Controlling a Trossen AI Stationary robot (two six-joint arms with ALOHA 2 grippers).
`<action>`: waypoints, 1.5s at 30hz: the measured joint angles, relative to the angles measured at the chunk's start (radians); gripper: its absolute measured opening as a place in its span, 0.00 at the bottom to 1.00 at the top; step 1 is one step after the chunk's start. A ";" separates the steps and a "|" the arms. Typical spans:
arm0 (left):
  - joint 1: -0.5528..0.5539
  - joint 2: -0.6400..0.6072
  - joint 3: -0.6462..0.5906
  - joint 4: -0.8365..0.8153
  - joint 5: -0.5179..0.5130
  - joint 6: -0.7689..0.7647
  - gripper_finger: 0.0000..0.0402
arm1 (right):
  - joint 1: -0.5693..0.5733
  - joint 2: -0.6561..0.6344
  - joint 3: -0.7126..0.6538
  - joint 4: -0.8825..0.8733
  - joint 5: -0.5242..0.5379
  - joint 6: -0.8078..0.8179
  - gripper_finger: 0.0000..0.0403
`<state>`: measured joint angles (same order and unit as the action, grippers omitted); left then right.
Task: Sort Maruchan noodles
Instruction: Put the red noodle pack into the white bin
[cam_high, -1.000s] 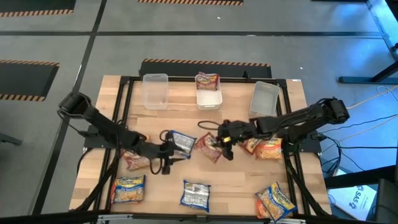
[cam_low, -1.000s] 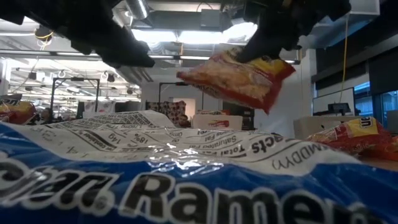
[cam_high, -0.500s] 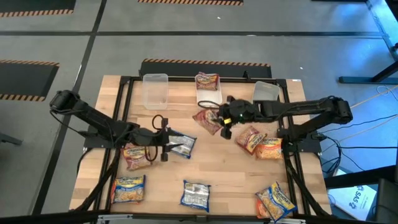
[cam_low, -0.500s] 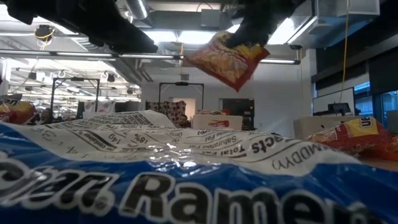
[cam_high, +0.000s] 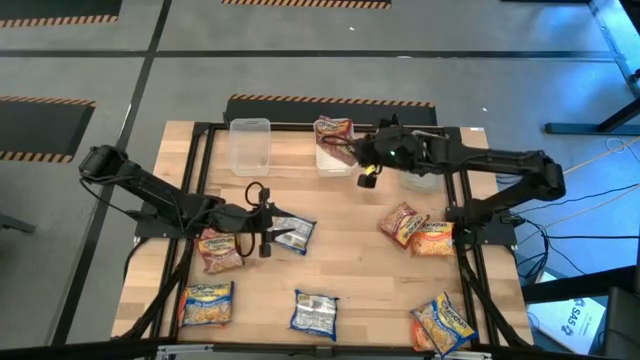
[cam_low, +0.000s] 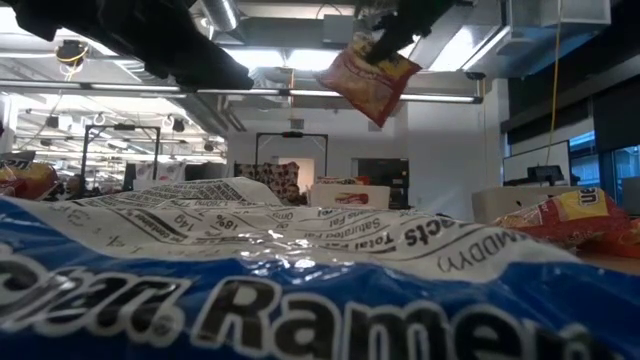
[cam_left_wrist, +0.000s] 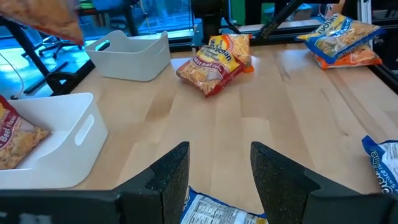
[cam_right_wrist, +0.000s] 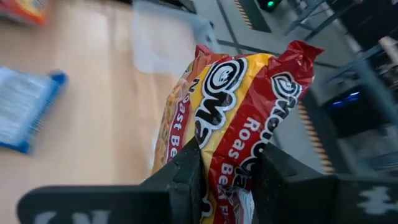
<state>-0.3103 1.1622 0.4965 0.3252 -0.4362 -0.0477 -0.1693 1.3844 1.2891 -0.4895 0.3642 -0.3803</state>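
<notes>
My right gripper (cam_high: 362, 163) is shut on a red-maroon noodle packet (cam_high: 338, 152) and hangs over the middle clear bin (cam_high: 336, 160), where another red packet (cam_high: 333, 128) lies. In the low view that held packet (cam_low: 368, 75) hangs high under the gripper. My left gripper (cam_high: 267, 238) is open, well above the table, by the left end of a blue-white packet (cam_high: 292, 233) that lies flat; in the left wrist view the packet (cam_left_wrist: 214, 211) shows between the fingers. They do not touch it. My right gripper pinches the red-maroon packet between its two fingers (cam_right_wrist: 186, 177), near one end of the packet (cam_right_wrist: 231, 163). The packet is lifted clear and hangs tilted below the gripper, above the middle bin.
Clear bins stand at the far edge: left (cam_high: 250, 146) and right (cam_high: 425, 158). Loose packets lie on the table: a red one (cam_high: 218, 250), yellow (cam_high: 207, 303), blue (cam_high: 315, 312), red (cam_high: 402, 222), orange (cam_high: 433, 240), yellow (cam_high: 443, 322). The blue packet (cam_low: 300, 290) fills the low view's foreground.
My right gripper, shut on the red-maroon packet, has risen and carried it from the table's middle toward the far edge, until it is over the middle bin. The packet stayed lifted clear and hanging. The blue-white packet has stayed flat by my left gripper.
</notes>
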 joint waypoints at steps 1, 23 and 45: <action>0.000 0.000 0.000 0.000 0.000 -0.003 0.41 | -0.012 0.005 0.000 0.002 0.003 -0.041 0.21; 0.005 0.000 0.000 0.004 -0.007 -0.002 0.41 | -0.265 0.258 0.010 0.245 -0.138 -0.694 0.21; 0.005 0.001 0.000 0.000 -0.008 -0.005 0.41 | -0.386 0.436 0.225 -0.069 -0.411 -0.532 0.21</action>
<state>-0.3058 1.1629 0.4965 0.3256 -0.4442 -0.0525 -0.5556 1.8202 1.5145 -0.5584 -0.0463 -0.9122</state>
